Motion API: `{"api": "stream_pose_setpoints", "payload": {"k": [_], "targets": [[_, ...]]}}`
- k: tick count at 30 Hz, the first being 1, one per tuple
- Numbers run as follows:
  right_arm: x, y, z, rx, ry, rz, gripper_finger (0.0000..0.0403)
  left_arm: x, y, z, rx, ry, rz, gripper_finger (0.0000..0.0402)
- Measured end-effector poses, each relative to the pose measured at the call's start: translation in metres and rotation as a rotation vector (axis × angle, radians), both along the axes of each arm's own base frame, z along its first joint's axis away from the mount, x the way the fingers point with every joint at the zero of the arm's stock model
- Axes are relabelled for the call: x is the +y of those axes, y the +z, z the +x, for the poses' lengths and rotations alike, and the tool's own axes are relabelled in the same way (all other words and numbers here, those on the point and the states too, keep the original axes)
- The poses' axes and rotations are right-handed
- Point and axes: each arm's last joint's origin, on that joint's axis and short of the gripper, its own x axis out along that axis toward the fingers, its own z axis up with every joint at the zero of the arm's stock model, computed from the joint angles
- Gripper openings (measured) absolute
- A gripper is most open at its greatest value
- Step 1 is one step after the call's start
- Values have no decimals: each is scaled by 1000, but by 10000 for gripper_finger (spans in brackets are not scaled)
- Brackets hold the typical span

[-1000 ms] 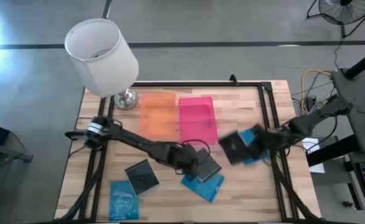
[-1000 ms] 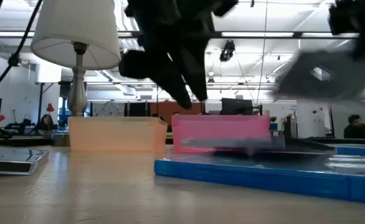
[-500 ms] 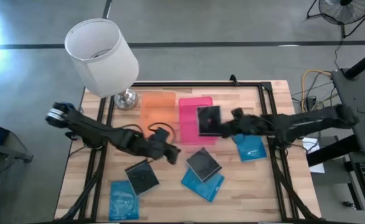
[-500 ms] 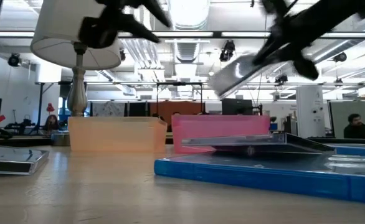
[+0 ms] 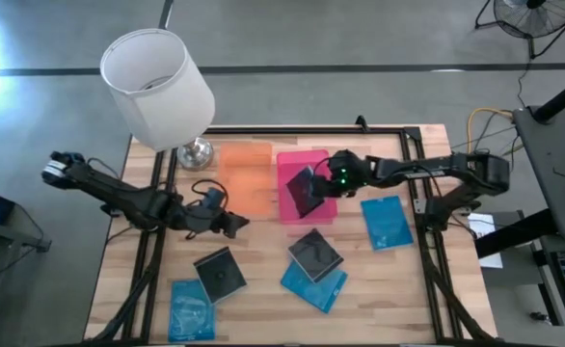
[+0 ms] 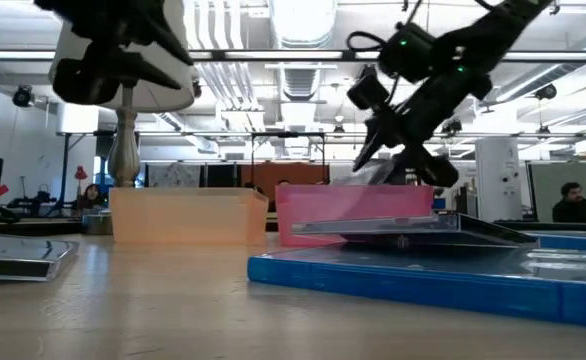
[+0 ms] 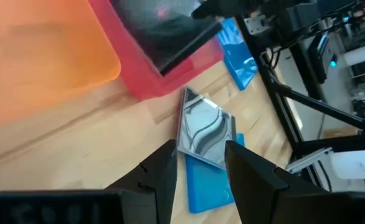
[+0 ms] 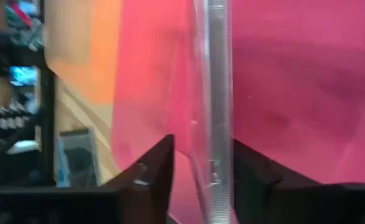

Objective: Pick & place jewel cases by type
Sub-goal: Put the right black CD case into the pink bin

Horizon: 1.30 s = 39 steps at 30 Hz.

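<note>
Surface [image 5: 254, 241]: wooden, bearing two trays and scattered jewel cases.
Pink tray [image 5: 297, 166]: directly beneath the right hand [image 5: 323, 183].
Dark jewel case [image 5: 305, 192]: being released edge-on by the right hand, tilted over the tray.
Left hand [image 5: 232, 222]: empty, fingers apart, over bare wood.
Legible writing: none.

Wooden table [image 5: 379, 280]: trays [image 5: 244, 173], jewel cases [image 5: 221, 275], lamp [image 5: 194, 151].
</note>
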Motion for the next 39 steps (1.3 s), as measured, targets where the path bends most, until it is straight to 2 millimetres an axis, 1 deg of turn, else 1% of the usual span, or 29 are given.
{"api": "stream_pose_setpoints", "payload": {"k": [2,5,7,9,13,15,17,19,21,24,27,31,35,39], "targets": [[2,5,8,10,43,-10,161,2,-5,-5,13,-1,4,117],[12,16,13,76,150,-32,214,2,-9,-6,13,-3,5,117],[21,25,9,178,214,-77,243,2,-10,-6,5,-8,10,117],[32,43,4,262,250,-161,264,1,-12,-5,-2,-18,17,117],[55,81,-13,382,305,-325,285,-2,-17,2,-67,-54,13,117],[70,92,-23,408,371,-324,287,-4,-18,8,-124,-97,-7,117],[84,95,-34,416,454,-259,285,-4,-21,17,-176,-146,-21,117],[98,85,-46,404,537,-135,280,-3,-26,28,-203,-161,-32,117],[112,71,-54,384,564,-30,273,-2,-35,38,-183,-185,-41,117],[131,50,-65,342,540,35,263,-2,-48,59,-146,-224,-87,117],[143,27,-69,267,483,80,256,-9,-59,80,-113,-279,-130,117],[145,-4,-74,230,379,81,259,-19,-71,110,-38,-360,-175,117],[145,-30,-72,113,333,103,269,-26,-77,137,47,-389,-183,117],[146,-58,-78,136,293,127,278,-31,-92,154,207,-403,-148,117]]}}
